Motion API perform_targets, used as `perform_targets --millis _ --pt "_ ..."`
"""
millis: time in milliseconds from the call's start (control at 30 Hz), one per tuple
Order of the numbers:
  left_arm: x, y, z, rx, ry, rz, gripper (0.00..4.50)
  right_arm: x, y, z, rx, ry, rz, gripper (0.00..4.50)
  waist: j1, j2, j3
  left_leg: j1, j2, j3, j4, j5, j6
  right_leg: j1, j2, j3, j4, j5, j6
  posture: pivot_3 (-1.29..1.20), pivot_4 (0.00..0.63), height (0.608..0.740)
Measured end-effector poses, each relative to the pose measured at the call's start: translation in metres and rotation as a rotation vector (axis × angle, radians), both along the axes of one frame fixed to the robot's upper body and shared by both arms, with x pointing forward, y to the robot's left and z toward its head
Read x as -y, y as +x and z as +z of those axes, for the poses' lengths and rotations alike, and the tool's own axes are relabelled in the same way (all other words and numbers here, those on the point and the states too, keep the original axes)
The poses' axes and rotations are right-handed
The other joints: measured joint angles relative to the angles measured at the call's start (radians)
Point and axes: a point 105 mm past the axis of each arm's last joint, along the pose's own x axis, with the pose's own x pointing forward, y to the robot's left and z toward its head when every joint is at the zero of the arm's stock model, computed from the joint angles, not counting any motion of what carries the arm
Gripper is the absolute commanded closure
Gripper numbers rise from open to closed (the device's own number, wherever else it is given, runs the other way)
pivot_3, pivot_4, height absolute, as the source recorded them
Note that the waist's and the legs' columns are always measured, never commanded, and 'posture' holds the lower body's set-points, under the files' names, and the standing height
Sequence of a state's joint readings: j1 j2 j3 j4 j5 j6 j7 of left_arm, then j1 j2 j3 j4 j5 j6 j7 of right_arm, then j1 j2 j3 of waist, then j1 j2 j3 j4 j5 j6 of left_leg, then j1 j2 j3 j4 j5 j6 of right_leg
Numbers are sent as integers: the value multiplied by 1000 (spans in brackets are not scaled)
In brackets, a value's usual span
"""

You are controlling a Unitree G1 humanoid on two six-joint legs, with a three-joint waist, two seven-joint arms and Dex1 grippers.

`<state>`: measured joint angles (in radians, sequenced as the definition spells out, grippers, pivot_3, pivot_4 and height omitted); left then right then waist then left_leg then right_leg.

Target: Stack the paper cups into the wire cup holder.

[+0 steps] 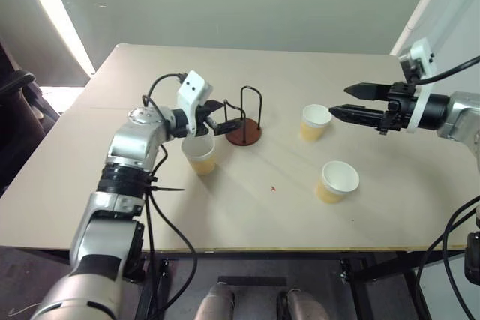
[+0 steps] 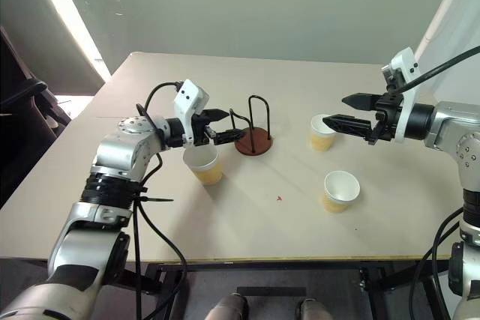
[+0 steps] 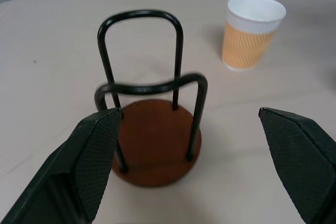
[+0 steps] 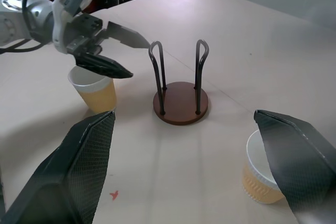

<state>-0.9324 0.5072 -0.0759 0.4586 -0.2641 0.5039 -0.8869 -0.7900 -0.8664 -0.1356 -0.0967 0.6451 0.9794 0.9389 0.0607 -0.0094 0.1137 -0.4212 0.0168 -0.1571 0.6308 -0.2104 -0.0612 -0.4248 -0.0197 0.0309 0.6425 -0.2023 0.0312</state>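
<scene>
**Both pincers spread wide, nothing held**

L gripper (image 2: pixel 223 125) jaws fully apart, empty, hovering above table (image 1: pixel 247 207), tips just beside wire cup holder (image 1: pixel 245 121) on its L side, not touching it. One paper cup (image 1: pixel 200 154) stands upright right under that gripper, near holder. R gripper (image 1: pixel 346 103) also wide apart, empty, well to R of holder, tips well higher than second cup (image 1: pixel 315 122), not touching it. Third cup (image 1: pixel 336 181) upright, nearer the table's front edge than the holder and R of it. Holder has no cups in it.
</scene>
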Motion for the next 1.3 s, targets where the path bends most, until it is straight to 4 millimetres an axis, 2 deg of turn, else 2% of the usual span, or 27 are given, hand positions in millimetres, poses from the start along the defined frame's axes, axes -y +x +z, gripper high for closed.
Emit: perform_targets --millis 200,367,500,867,1133,1233,1300 --pt "18 3 -11 -36 -17 -40 0 -2 -2 1 6 -10 5 98 2 0 0 -1 -1 1 1 0 0 0 0 0 0 -2 4 0 150 740" --pt "18 6 -9 -23 -10 -47 0 0 -3 -1 -3 -9 -8 98 4 0 0 -1 -2 1 2 0 0 1 0 1 0 -2 5 0 150 740" --pt "21 9 -16 -29 -9 -40 0 2 -3 1 3 -1 -16 98 5 0 0 -1 -2 1 3 -1 1 1 0 1 0 -2 6 0 150 740" --pt "63 8 -38 -41 -1 -101 0 1 -3 1 8 1 -22 98 7 0 0 -2 -3 2 10 -2 4 2 -1 2 0 0 9 0 150 740" --pt "62 13 -33 -12 0 -79 0 0 -4 -1 2 1 -18 98 8 0 0 -2 -4 4 11 -2 5 2 0 2 0 -1 10 0 150 740" --pt "60 15 -29 -1 3 -70 590 0 -4 -1 3 0 -23 53 8 0 0 -3 -4 4 11 -2 4 2 0 3 -1 -1 11 0 150 740" --pt "59 16 -26 10 -2 -67 1283 0 -4 -1 3 0 -24 53 8 0 0 -3 -4 5 12 -2 4 2 0 3 -1 -1 11 0 150 740"
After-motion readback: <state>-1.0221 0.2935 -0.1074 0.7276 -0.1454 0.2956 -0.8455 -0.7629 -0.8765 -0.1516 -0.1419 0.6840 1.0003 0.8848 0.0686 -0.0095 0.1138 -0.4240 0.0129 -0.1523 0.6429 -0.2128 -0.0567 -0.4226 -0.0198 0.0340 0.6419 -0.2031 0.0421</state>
